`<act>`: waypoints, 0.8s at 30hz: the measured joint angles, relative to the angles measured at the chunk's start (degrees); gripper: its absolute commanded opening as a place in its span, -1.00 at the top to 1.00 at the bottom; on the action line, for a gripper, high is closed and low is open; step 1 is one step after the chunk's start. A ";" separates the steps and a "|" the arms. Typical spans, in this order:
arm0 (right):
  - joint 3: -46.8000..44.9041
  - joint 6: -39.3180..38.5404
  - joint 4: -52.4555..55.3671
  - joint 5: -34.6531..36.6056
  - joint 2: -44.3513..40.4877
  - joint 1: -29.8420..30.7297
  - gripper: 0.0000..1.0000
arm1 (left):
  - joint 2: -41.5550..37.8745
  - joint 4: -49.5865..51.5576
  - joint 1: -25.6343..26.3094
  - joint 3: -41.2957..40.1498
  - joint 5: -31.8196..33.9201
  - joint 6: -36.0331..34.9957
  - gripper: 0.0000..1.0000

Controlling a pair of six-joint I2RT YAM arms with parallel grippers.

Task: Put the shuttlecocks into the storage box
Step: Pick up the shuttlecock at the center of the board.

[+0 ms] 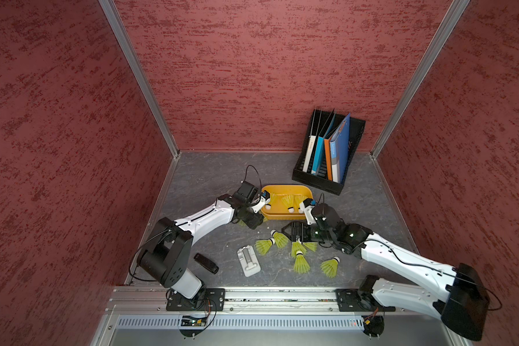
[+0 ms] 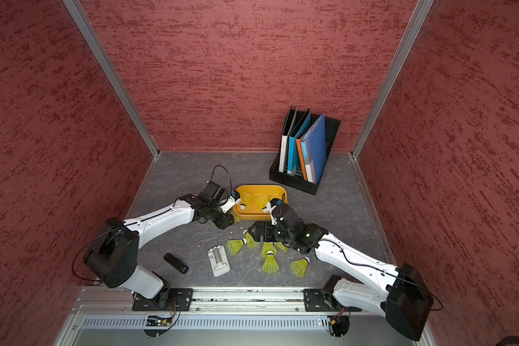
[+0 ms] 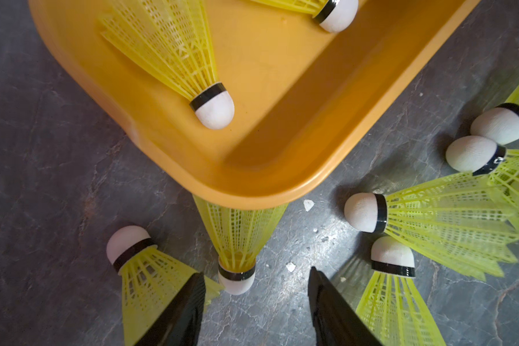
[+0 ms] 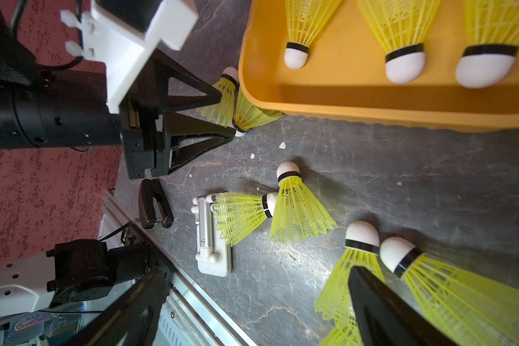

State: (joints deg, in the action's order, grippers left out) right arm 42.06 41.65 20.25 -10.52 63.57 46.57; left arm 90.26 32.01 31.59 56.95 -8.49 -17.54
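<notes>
The orange-yellow storage box (image 1: 285, 187) (image 2: 259, 188) lies mid-table with three shuttlecocks (image 1: 288, 200) in it. Several more shuttlecocks (image 1: 301, 263) lie on the table in front of it. My left gripper (image 1: 249, 223) (image 3: 256, 274) hangs open at the box's near left corner (image 3: 252, 191). The white tip of one shuttlecock (image 3: 236, 278), whose skirt is tucked under that corner, sits between its fingertips. Another shuttlecock (image 3: 138, 269) lies beside one finger. My right gripper (image 1: 286, 232) (image 4: 256, 278) is wide open over bare table, and one finger (image 4: 372, 299) overlaps a shuttlecock skirt (image 4: 339, 284).
A black file rack with folders (image 1: 327, 155) stands at the back right. On the near table lie a white hinged holder (image 1: 248, 260) (image 4: 213, 239) and a small black device (image 1: 206, 263) (image 4: 155, 203). Red walls enclose three sides and a metal rail (image 1: 282, 295) runs along the front.
</notes>
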 measured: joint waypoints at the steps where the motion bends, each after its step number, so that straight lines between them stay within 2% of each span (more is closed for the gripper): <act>1: 0.33 0.07 0.11 0.17 0.11 0.00 -0.97 | 0.39 0.07 0.00 0.00 -0.04 -0.24 -0.14; 9: 1.44 0.13 0.09 0.52 1.53 0.00 -0.97 | 0.92 0.39 0.00 -1.01 0.00 -0.48 -0.13; 24: 1.81 0.11 0.11 0.50 3.63 0.00 -0.97 | 2.62 -0.33 0.02 -2.86 2.03 0.35 0.20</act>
State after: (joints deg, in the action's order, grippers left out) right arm 43.88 41.76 20.36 -10.02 67.20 46.57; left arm 92.88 31.68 31.62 54.08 -6.46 -17.19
